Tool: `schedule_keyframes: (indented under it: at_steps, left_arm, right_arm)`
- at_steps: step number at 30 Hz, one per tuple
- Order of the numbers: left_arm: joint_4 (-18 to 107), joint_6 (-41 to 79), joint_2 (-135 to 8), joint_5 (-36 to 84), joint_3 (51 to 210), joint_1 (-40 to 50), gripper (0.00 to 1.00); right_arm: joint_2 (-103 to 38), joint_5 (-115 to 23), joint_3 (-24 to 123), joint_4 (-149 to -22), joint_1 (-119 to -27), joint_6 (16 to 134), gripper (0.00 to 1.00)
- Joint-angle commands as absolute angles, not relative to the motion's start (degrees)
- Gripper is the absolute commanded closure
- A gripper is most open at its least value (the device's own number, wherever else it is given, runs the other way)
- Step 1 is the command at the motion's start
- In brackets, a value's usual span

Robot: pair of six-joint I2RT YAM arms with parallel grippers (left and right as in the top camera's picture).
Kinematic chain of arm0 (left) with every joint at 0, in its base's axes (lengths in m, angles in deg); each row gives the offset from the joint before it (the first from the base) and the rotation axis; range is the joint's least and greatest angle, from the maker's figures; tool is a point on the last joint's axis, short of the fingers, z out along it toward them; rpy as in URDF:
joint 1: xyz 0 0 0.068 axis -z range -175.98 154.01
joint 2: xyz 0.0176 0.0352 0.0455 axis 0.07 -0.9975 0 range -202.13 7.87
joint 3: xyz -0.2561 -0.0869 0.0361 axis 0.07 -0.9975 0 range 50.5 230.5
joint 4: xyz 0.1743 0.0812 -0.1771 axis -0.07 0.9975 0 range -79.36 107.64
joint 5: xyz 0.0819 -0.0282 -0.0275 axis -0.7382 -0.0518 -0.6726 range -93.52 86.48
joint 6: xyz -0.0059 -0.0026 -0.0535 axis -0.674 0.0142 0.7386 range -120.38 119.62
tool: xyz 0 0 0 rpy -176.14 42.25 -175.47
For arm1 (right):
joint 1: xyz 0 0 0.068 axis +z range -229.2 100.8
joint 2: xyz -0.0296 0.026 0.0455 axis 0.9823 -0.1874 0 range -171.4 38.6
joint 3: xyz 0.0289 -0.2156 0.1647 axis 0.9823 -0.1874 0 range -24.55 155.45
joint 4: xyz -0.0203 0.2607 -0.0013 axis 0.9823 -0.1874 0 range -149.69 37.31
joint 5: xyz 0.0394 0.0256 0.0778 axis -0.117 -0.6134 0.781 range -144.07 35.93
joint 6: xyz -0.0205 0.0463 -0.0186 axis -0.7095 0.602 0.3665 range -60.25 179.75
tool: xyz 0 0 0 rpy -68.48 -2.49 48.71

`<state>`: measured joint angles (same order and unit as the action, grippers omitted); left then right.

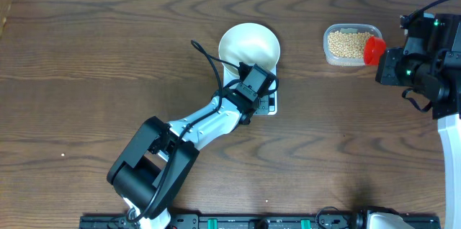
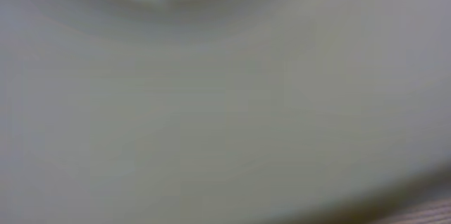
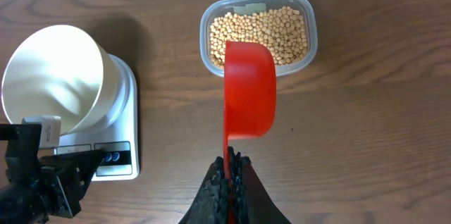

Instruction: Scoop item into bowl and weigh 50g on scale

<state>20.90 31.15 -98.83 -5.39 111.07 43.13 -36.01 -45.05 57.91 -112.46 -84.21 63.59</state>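
The right claw (image 3: 230, 175) pinches a red scoop (image 3: 249, 90), its handle running up-frame and cup pointing toward the beans (image 3: 264, 30). The left claw (image 1: 259, 89) sits beside the bowl (image 1: 248, 42), grip unreadable: its own camera shows only white blur.

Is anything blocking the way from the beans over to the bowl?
Nothing visible. Bare table lies between the open tub of beans and the bowl on the scale. The left gripper sits at the bowl's near side, off that path.
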Motion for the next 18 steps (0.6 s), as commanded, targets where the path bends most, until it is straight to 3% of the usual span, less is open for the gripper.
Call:
schedule_keyframes:
  at_steps: [1,18]
  left_arm:
    - [22.17,31.39,-102.41,-5.69,109.57,43.00,0.93]
    - [26.86,31.43,-103.11,-5.69,109.57,43.00,0.93]
  right_arm:
    - [-35.66,-45.12,58.95,-112.53,-84.52,62.85,0.99]
    - [-35.66,-45.12,58.95,-112.94,-84.52,62.85,0.99]
